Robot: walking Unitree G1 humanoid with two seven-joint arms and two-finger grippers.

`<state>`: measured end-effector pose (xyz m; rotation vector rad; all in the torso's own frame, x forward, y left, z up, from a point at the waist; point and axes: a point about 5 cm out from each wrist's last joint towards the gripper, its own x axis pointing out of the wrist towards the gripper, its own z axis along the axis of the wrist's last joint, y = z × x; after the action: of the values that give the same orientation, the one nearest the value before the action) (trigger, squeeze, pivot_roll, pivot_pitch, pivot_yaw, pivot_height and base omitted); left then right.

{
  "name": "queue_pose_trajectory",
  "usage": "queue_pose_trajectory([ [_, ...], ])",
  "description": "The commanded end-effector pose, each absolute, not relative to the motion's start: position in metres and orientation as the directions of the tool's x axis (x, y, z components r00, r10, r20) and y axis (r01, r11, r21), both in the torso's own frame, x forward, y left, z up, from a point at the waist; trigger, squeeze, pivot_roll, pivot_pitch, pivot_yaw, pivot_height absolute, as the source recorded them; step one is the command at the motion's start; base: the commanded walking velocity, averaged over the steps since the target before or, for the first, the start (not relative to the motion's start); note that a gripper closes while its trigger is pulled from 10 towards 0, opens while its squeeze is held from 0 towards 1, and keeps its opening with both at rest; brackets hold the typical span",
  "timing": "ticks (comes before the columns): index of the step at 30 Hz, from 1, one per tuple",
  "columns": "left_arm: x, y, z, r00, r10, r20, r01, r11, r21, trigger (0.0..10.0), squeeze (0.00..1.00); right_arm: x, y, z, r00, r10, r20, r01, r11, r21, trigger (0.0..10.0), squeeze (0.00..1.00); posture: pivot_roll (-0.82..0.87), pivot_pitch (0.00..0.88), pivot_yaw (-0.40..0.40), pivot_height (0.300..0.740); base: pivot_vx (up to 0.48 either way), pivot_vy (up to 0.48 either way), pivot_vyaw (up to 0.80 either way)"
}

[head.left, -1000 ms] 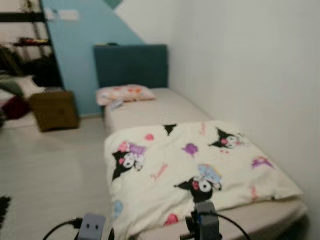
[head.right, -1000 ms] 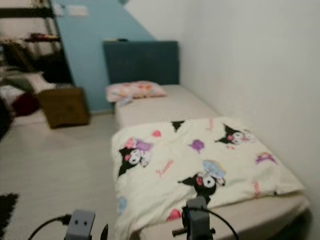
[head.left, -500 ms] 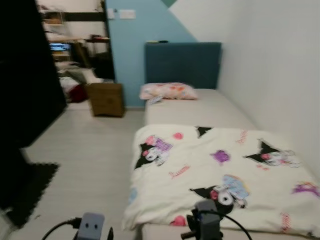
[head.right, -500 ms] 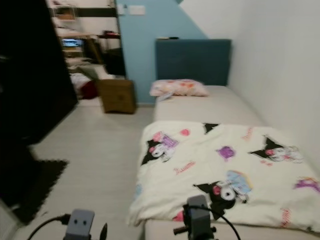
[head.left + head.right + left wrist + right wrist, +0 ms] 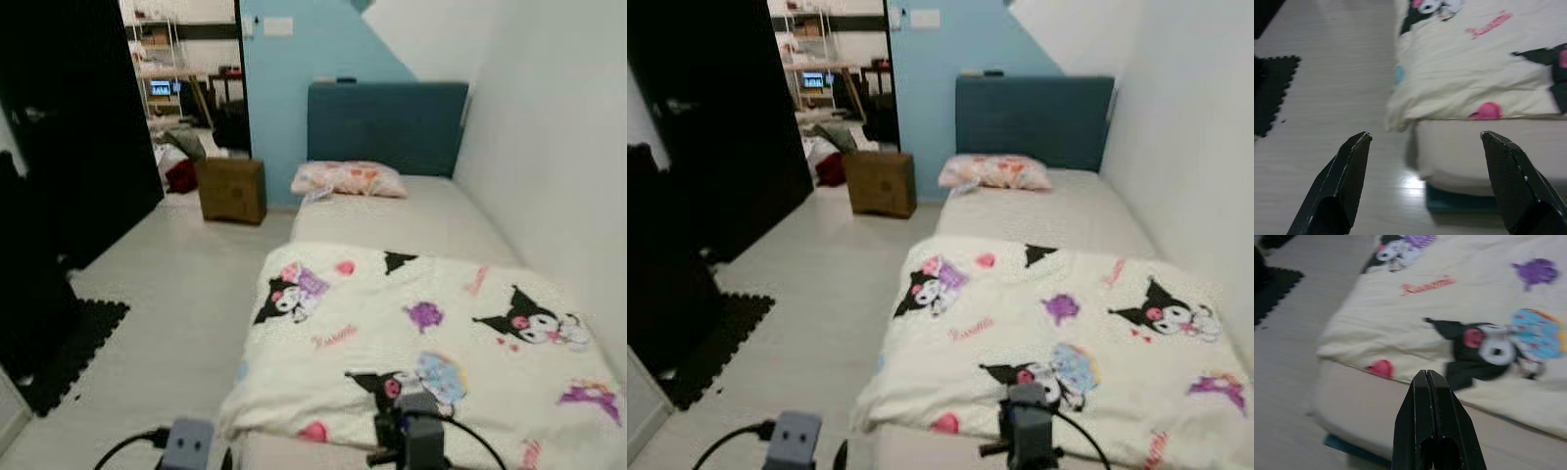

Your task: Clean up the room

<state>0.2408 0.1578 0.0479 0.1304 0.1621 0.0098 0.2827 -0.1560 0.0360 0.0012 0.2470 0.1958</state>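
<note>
A bed (image 5: pixel 411 211) with a blue headboard (image 5: pixel 387 127) stands along the right wall. A cream cartoon-print blanket (image 5: pixel 421 343) covers its near half, and a pink patterned pillow (image 5: pixel 348 179) lies at the head. My left gripper (image 5: pixel 1425 142) hangs open above the floor beside the bed's near corner. My right gripper (image 5: pixel 1428 377) is shut with nothing in it, just above the blanket's near edge. Both wrists (image 5: pixel 186 446) (image 5: pixel 416 441) sit low in the eye views.
A brown box (image 5: pixel 232 190) stands on the pale floor (image 5: pixel 167 304) left of the bed. A black foam mat (image 5: pixel 73 338) lies at the left by dark furniture (image 5: pixel 59 147). An open doorway (image 5: pixel 186 88) leads to a cluttered room.
The camera has swung left, bringing the doorway, dark furniture and black mat into view. The bed now sits further right. Both grippers keep their poses.
</note>
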Motion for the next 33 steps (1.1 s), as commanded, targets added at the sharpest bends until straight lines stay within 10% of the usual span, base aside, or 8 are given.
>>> queue_pose_trajectory([
  [1, 0.2373, 0.1617, 0.0440, 0.983, 0.028, -0.179, -0.003, 0.990, 0.139, 10.0, 0.00, 0.2787, -0.1510, 0.0316, 0.945, 0.201, -0.257, -0.195, 0.980, 0.051, 10.0, 0.00, -0.07, 0.108, -0.024, 0.740, 0.000, -0.281, 0.00],
  [33, 0.2402, 0.1660, 0.0438, 0.983, 0.024, -0.181, 0.003, 0.989, 0.146, 10.0, 0.00, 0.2780, -0.1488, 0.0316, 0.947, 0.199, -0.251, -0.190, 0.980, 0.060, 10.0, 0.00, -0.07, 0.095, -0.016, 0.740, 0.000, -0.160, 0.00],
])
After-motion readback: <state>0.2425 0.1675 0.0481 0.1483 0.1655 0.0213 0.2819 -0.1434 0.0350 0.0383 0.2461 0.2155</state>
